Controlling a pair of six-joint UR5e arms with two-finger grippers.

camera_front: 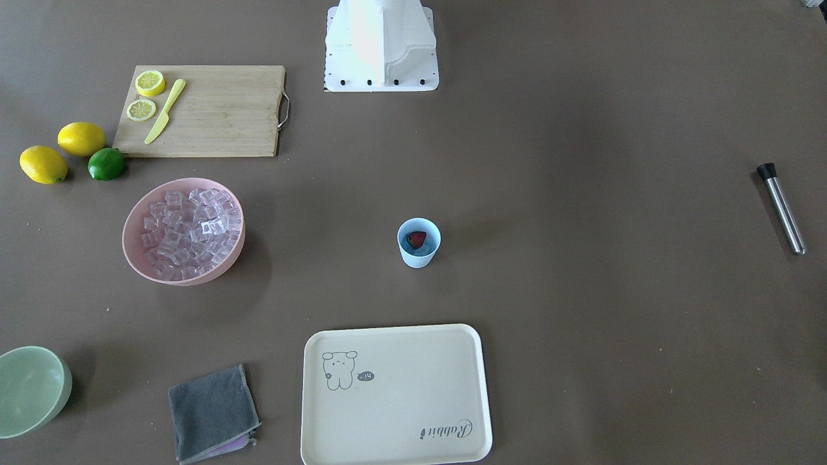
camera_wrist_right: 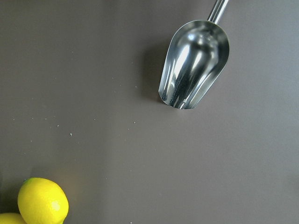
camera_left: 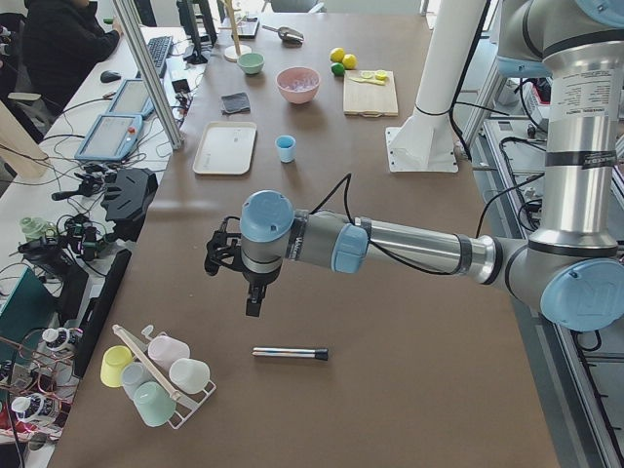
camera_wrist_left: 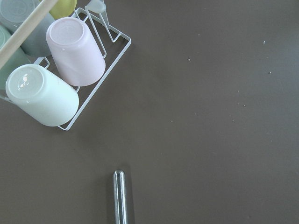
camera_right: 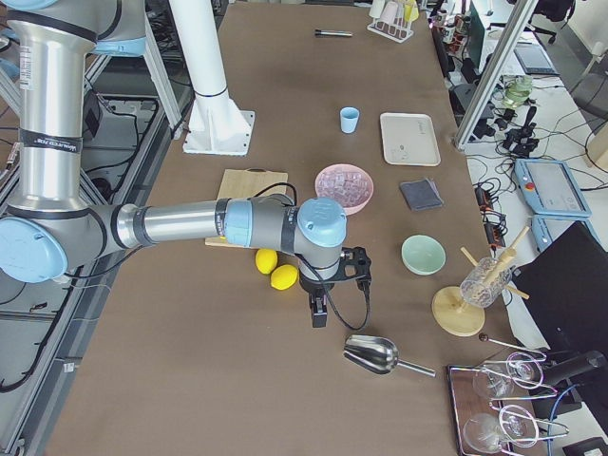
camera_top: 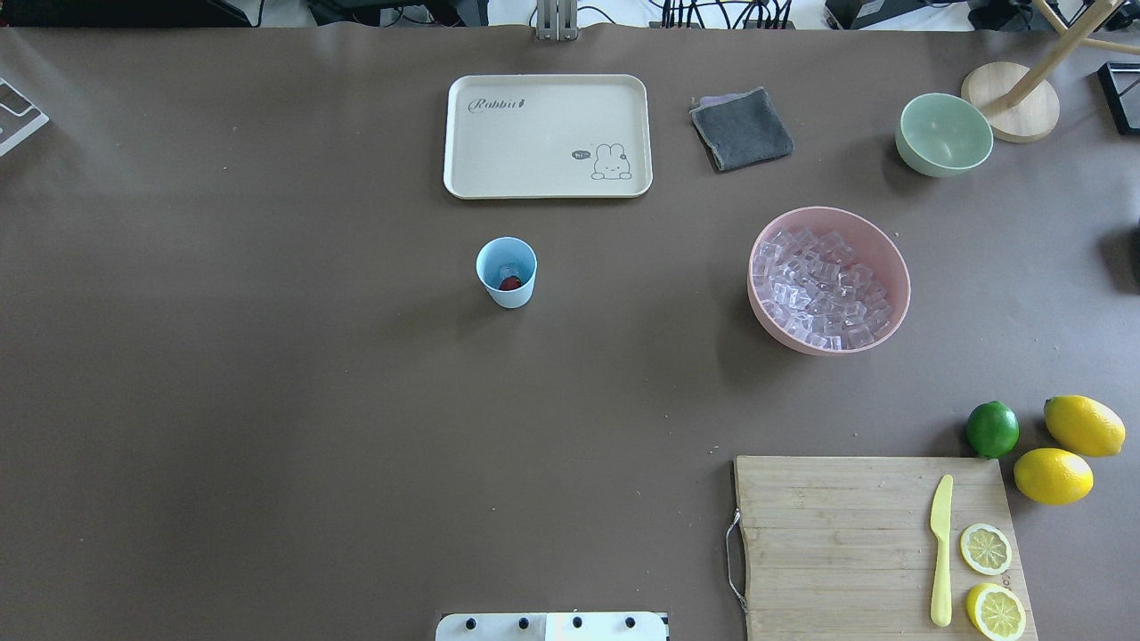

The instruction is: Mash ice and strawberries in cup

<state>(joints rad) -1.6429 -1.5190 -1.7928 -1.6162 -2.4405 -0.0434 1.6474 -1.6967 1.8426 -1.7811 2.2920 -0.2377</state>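
Note:
The light blue cup stands upright mid-table; it also shows in the overhead view. A red strawberry lies inside it, with a clear ice cube beside it. More ice fills the pink bowl. My left gripper hovers above the table near a metal muddler with a black end, far from the cup. My right gripper hovers at the other end of the table, between the lemons and a steel scoop. I cannot tell whether either is open or shut.
A cream tray lies beyond the cup. A grey cloth and a pale green bowl are nearby. A cutting board holds a yellow knife and lemon slices, next to a lime. A rack of cups stands by the muddler.

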